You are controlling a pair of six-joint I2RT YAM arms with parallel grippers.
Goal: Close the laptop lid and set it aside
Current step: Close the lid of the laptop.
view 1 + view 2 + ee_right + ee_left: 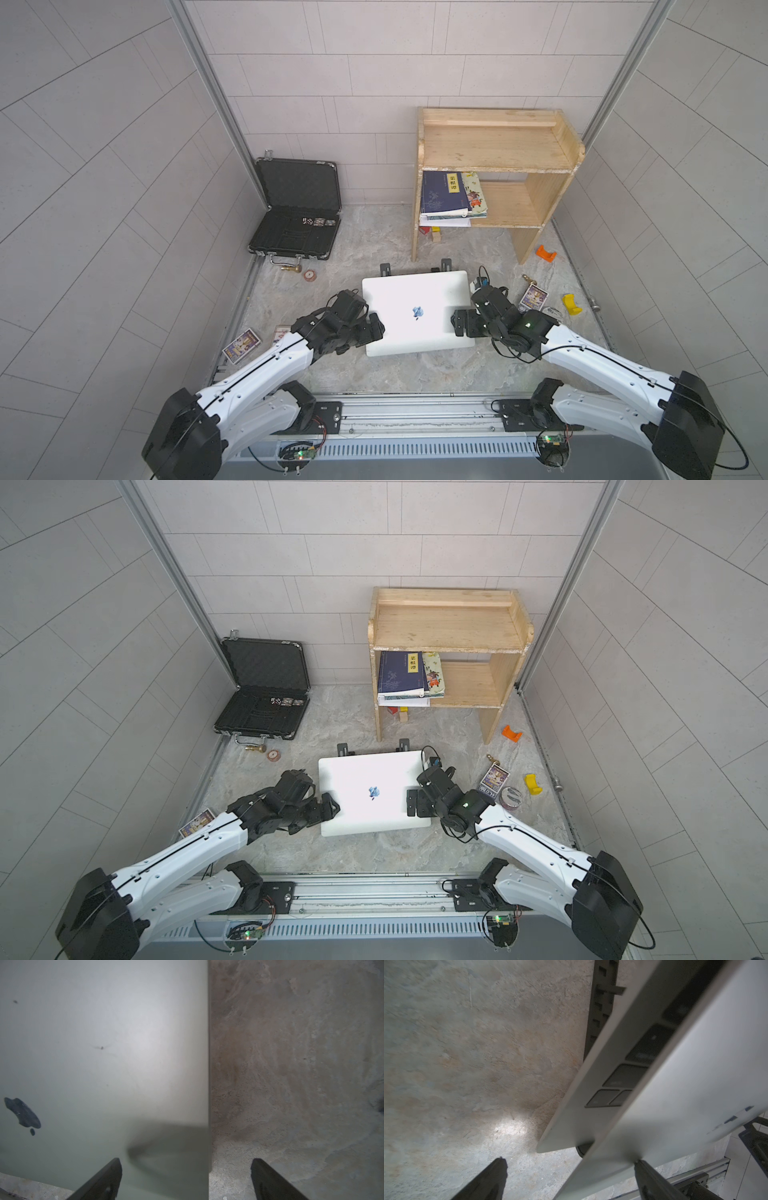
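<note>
The silver laptop (415, 311) (370, 791) lies mid-table on a black folding stand (386, 269), its logo side facing up. The laptop lid (695, 1084) stands slightly ajar, and black keys (623, 1076) show in the gap above the base. My left gripper (372, 332) (569, 1161) is open at the laptop's left edge. The lid's edge runs between its fingers, and one fingertip (638, 1164) rests against the lid's back. My right gripper (458, 324) (186, 1160) is open astride the right edge. One of its fingers (112, 1169) hangs over the lid (104, 1043) and the other hangs over the table.
An open black briefcase (295, 216) stands at the back left. A wooden shelf (494, 166) holding books is at the back right. Card boxes (242, 345) (533, 297), an orange piece (545, 253), a yellow piece (571, 304) and a tape roll (510, 798) lie around the laptop.
</note>
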